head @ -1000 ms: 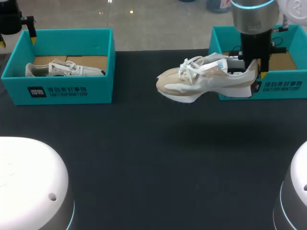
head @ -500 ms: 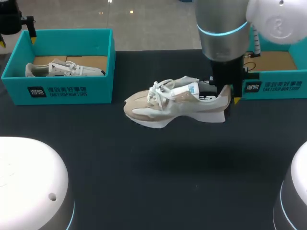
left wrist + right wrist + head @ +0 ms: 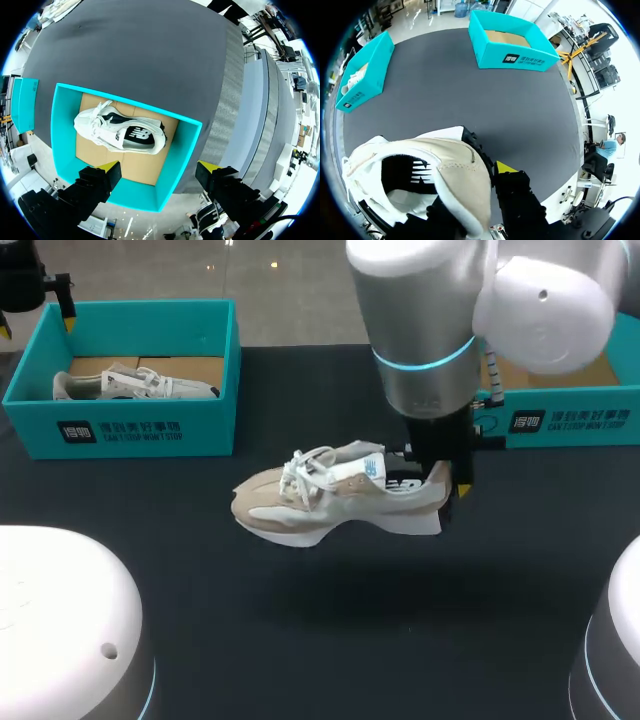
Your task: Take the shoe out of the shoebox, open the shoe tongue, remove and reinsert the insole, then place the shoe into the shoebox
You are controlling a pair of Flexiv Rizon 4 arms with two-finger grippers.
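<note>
Shoe [image 3: 335,495] hangs clear of the desk [image 3: 300,640], in front of the empty box [image 3: 570,420] and to its left, toe pointing away from that box. The right tool [image 3: 440,480] pinches the heel collar, one finger outside the heel and the other apparently inside the opening. Held only there, the shoe sits near level, so I judge it light, with a stiff heel and sole but a soft upper, tongue and loose laces [image 3: 305,468]. The heel suits carrying; for the tongue, better to pin the sole down and take the tongue's edge. Well left of the empty box, the left tool [image 3: 159,167] stands spread and empty above a second box [image 3: 180,150] holding another shoe [image 3: 120,132].
</note>
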